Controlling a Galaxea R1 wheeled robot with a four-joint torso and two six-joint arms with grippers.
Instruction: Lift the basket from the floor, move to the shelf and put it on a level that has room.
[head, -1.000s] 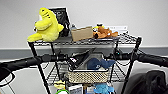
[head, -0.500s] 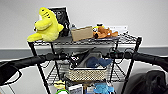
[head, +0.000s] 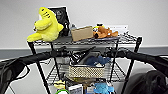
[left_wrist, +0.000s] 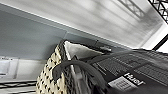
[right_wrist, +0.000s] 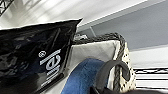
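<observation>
We've got the woven basket (head: 86, 70) sitting on the second tier (head: 117, 75) of the black wire shelf (head: 130, 65), under the yellow plush (head: 46, 26). Both arms reach in at its ends, gripping it, but we can't tell how far either set of fingers is open.

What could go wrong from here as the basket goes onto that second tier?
The basket sits near the tier's front edge, so it may tip off if released. The black bag standing in it reaches close to the top tier and could snag. Both arms cross the rack's poles.

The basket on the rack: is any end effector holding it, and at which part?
Yes, both are. Both arms hold the basket on the second tier, by its dark handles.
</observation>
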